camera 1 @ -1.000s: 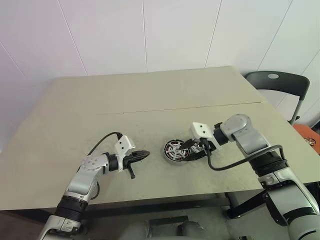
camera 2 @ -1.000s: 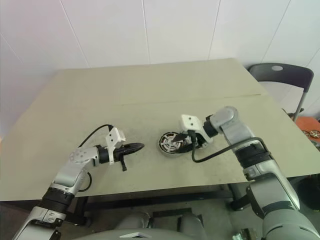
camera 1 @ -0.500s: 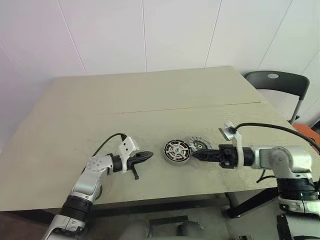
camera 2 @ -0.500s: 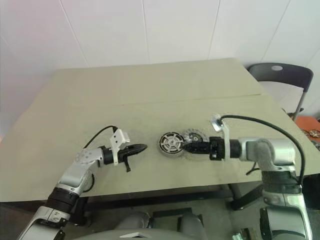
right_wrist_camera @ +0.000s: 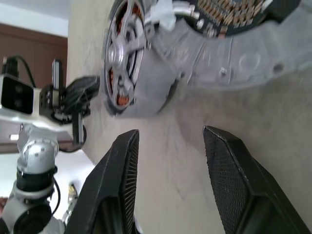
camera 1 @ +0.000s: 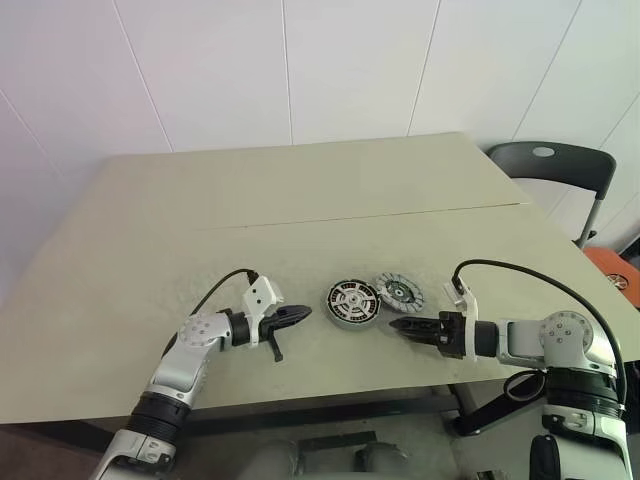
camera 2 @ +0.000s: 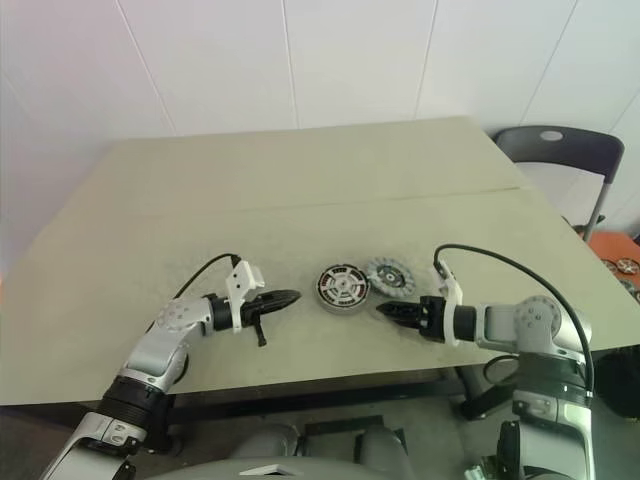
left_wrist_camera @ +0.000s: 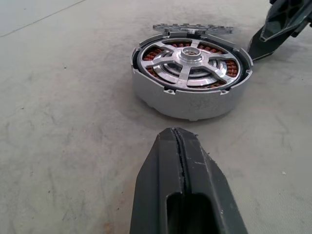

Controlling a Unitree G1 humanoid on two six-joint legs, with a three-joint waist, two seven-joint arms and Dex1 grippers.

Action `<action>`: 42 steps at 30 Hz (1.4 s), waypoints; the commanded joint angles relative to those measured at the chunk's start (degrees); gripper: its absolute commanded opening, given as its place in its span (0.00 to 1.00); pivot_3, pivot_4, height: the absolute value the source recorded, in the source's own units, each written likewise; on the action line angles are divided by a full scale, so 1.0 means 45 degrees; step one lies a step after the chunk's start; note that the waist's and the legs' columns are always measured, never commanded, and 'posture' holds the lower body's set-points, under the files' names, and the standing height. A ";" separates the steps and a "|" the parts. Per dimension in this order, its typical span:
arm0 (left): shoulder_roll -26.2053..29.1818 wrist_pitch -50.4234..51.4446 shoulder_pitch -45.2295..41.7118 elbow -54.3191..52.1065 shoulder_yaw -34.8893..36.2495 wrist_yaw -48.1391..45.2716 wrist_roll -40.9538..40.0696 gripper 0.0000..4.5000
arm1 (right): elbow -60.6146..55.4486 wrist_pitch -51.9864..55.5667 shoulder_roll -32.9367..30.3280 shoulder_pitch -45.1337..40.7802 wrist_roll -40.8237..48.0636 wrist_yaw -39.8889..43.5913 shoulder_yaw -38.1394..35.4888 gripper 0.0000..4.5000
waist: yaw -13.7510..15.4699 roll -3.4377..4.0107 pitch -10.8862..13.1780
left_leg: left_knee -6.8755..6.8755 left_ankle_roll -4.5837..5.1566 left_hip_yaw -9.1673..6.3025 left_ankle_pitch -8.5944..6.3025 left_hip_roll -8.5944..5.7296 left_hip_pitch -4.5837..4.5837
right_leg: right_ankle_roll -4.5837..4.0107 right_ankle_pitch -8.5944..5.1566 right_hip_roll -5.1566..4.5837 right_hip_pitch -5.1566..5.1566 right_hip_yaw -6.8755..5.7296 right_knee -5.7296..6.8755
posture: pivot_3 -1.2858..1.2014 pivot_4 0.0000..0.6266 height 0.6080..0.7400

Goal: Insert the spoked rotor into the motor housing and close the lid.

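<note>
**Rotor seated, lid waiting**

The round silver-grey motor housing (camera 1: 353, 302) sits near the front edge of the beige table (camera 1: 300, 200), and the shiny spoked rotor (left_wrist_camera: 191, 62) appears to be seated inside its copper windings. The light-grey cut-out lid (camera 1: 399, 292) leans tilted against the housing's right side. The right gripper (camera 1: 398, 326) hovers empty, fingers apart, just before the lid. The left gripper (camera 1: 298, 315) is closed on nothing, left of the housing. Closing is the step in hand: the lid needs gripping and centring over the rotor.

No readable text

No lettering, label, brand or number can be made out on anything in view.
</note>
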 commanded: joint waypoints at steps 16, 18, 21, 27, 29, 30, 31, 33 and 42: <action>0.0066 -0.0357 -0.0095 0.0190 0.0015 0.0116 0.0302 0.00 | 0.1443 -0.3216 0.1781 -0.1720 -0.0417 -0.1936 -0.1609 0.35 | -0.0010 0.0009 -0.0003 | -0.0007 0.0005 0.0005 -0.0001 0.0002 0.0001 | 0.0013 0.0012 0.0005 -0.0002 0.0004 -0.0010 | 0.52 0.00 1.00; 0.0104 -0.0359 -0.0108 0.0182 0.0019 0.0127 0.0320 0.00 | 0.1524 -0.3613 0.1840 -0.1820 -0.0436 -0.2054 -0.1572 0.20 | -0.0012 0.0013 -0.0003 | -0.0012 0.0005 0.0006 -0.0001 0.0000 0.0000 | 0.0013 0.0013 0.0005 -0.0005 0.0005 -0.0010 | 0.52 0.00 1.00; 0.0152 -0.0344 -0.0090 0.0138 0.0022 0.0110 0.0329 0.00 | 0.1450 -0.4131 0.1798 -0.1789 -0.0501 -0.2031 -0.1270 0.02 | 0.0012 0.0013 -0.0003 | -0.0012 0.0005 0.0005 -0.0001 0.0001 0.0001 | 0.0013 0.0013 0.0005 -0.0003 0.0004 -0.0010 | 0.52 0.00 1.00; 0.0086 -0.0372 -0.0206 0.0031 -0.0033 0.0200 0.0333 0.00 | -0.0290 -0.6491 0.1010 -0.1265 -0.1454 -0.0724 0.1130 0.02 | -0.0002 0.0020 -0.0002 | -0.0008 0.0005 0.0006 -0.0001 -0.0001 -0.0002 | 0.0013 0.0012 0.0004 -0.0004 0.0005 -0.0010 | 0.52 0.00 1.00; 0.0057 -0.0403 -0.0255 0.0039 -0.0032 0.0221 0.0322 0.00 | -0.0963 -0.7611 0.0643 -0.1034 -0.2006 -0.0157 0.2115 0.02 | -0.0012 0.0020 -0.0001 | -0.0010 0.0005 0.0006 -0.0001 0.0000 -0.0002 | 0.0015 0.0012 0.0004 -0.0006 0.0004 -0.0011 | 0.52 0.00 1.00; 0.0050 -0.0414 -0.0278 0.0055 -0.0037 0.0229 0.0326 0.00 | -0.1258 -0.8158 0.0467 -0.0922 -0.2299 0.0106 0.2564 0.02 | -0.0006 0.0021 -0.0001 | -0.0010 0.0005 0.0006 -0.0001 0.0000 -0.0002 | 0.0015 0.0012 0.0004 -0.0006 0.0004 -0.0011 | 0.52 0.00 1.00; 0.0051 -0.0421 -0.0300 0.0075 -0.0044 0.0229 0.0330 0.00 | -0.1683 -0.8855 0.0216 -0.0768 -0.2652 0.0508 0.3119 0.02 | -0.0004 0.0020 0.0000 | -0.0009 0.0005 0.0006 -0.0001 0.0000 -0.0003 | 0.0016 0.0011 0.0004 -0.0006 0.0003 -0.0011 | 0.52 0.00 1.00; 0.0068 -0.0441 -0.0331 0.0110 -0.0053 0.0222 0.0335 0.00 | -0.2274 -1.0093 -0.0241 -0.0506 -0.3302 0.1152 0.3992 0.02 | 0.0003 0.0019 0.0000 | -0.0007 0.0005 0.0006 -0.0001 0.0000 -0.0005 | 0.0016 0.0011 0.0004 -0.0004 0.0001 -0.0015 | 0.52 0.00 1.00; 0.0160 -0.0459 -0.0498 0.0258 -0.0057 0.0208 0.0379 0.00 | -0.2470 -1.5391 -0.1524 0.0441 -0.5761 0.3094 0.5855 0.02 | 0.0009 0.0014 0.0003 | -0.0016 0.0007 0.0006 -0.0003 0.0001 -0.0007 | 0.0018 0.0011 0.0004 -0.0001 -0.0002 -0.0040 | 0.52 0.00 1.00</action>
